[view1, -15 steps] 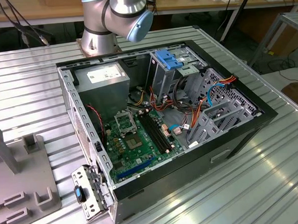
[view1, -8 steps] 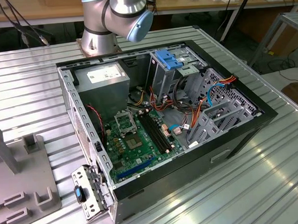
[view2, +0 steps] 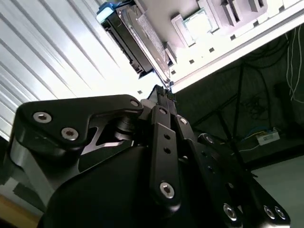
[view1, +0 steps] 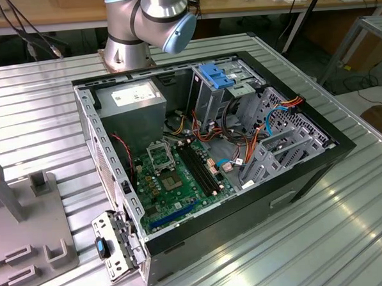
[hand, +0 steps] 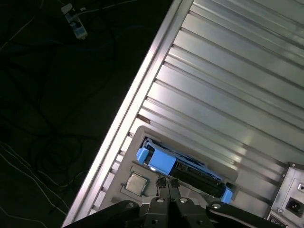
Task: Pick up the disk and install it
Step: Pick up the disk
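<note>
Disk (hand: 164, 162) stands in holder (hand: 130, 166), not picked yet; gripper (hand: 169, 183) hangs near it, fingers together, holding nothing.

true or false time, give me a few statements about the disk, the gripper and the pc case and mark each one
1. The disk sits in the drive bay of the computer case. False: it stands on edge in the grey fixture.
2. A processor chip lies in that fixture beside the disk. True.
3. The case is open, its motherboard exposed. True.
4. The gripper clamps the disk. False: its fingertips are together, close to the disk, with nothing between them.
</note>
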Available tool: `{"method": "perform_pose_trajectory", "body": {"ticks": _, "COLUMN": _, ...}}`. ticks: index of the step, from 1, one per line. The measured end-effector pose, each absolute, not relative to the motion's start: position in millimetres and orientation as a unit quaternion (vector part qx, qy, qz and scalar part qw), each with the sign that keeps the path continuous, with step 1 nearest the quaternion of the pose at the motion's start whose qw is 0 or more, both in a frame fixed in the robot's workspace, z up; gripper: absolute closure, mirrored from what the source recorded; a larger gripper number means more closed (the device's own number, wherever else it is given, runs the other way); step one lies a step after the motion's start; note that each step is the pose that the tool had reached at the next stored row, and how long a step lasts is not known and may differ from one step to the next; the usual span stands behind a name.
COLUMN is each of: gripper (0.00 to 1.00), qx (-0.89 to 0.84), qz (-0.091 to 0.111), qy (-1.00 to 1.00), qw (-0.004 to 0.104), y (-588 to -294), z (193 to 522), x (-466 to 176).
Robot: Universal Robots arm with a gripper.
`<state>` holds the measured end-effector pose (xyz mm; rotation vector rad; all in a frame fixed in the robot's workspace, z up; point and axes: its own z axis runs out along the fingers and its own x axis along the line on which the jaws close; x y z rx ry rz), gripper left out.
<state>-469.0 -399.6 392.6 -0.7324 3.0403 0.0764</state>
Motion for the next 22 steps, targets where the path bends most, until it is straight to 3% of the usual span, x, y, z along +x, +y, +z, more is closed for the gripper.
{"method": "perform_pose_trajectory", "body": {"ticks": 22, "gripper": 0.89, "qx": -0.442, "qz": 0.025, "qy": 0.897, "qw": 0.001, "y": -399.6, "z": 392.6, "x": -469.5}}
